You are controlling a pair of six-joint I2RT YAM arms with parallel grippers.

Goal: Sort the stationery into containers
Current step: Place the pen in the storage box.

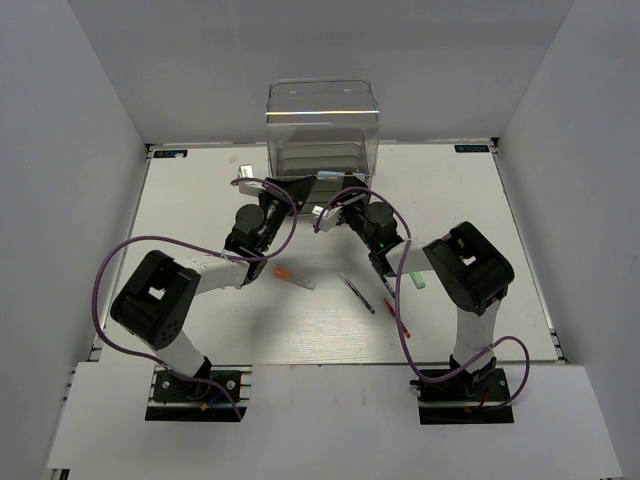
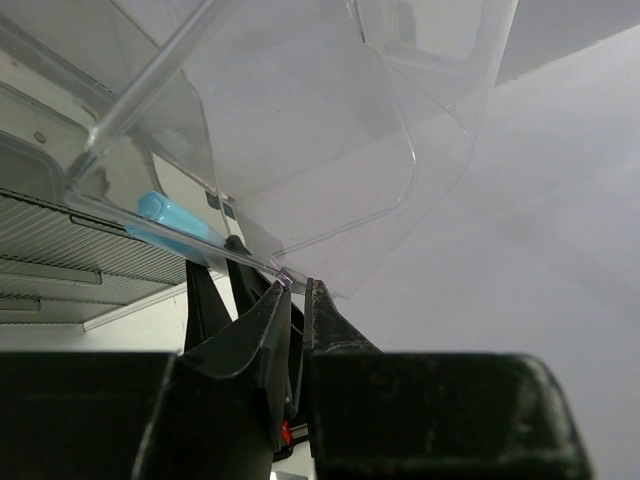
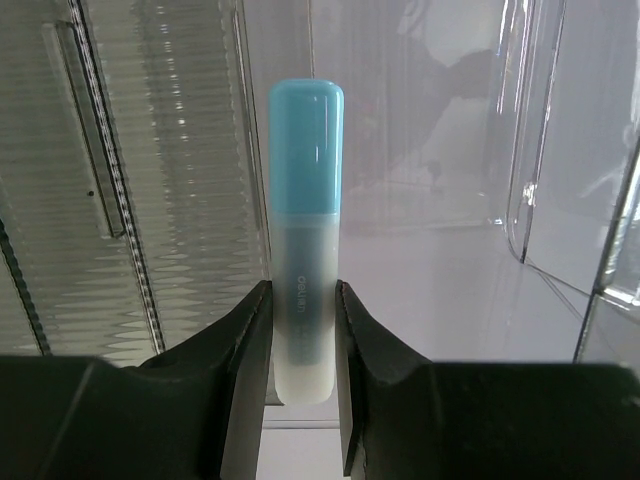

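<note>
The clear plastic organiser (image 1: pixel 322 125) stands at the back middle of the table. My left gripper (image 1: pixel 300 186) is at its front and is shut on the thin clear edge of its raised lid, with the edge pinched at the tips (image 2: pixel 296 287). My right gripper (image 3: pixel 303 300) is shut on a light-blue marker (image 3: pixel 305 220), cap pointing away, over the ribbed drawer floor (image 3: pixel 170 200). The marker also shows in the left wrist view (image 2: pixel 175 222) and in the top view (image 1: pixel 328 175), next to my right gripper (image 1: pixel 336 192).
On the white table (image 1: pixel 200 200) lie an orange-capped marker (image 1: pixel 292 277), a dark pen (image 1: pixel 357 293), a red pen (image 1: pixel 398 318) and a mint-green marker (image 1: pixel 418 281), all near the arms. Grey walls close in the back and sides.
</note>
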